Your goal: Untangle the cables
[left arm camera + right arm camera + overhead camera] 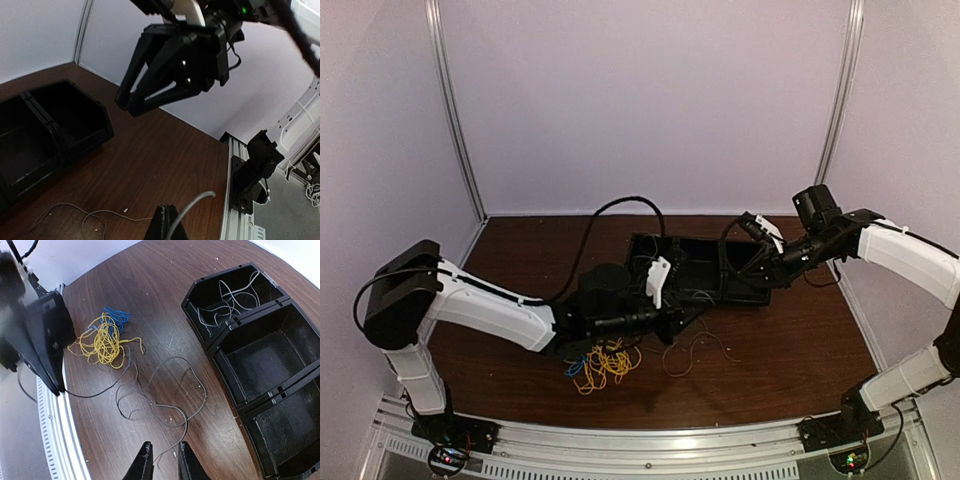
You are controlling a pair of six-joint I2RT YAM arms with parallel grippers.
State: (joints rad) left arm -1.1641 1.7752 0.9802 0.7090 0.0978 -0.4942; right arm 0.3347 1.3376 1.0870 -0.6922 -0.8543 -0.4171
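Note:
A yellow cable bundle and a small blue bundle lie tangled together on the brown table; they also show in the top view as yellow and blue. A loose pale grey cable loops on the table beside them. My left gripper is shut on a grey cable, whose free end sticks out past the fingers. In the right wrist view the left gripper hangs near the yellow bundle. My right gripper is open and empty above the grey loops.
A row of black bins stands mid-table. In the right wrist view the end bin holds a few grey wires, and the others look empty. The aluminium rail edges the near side. Walls close in on three sides.

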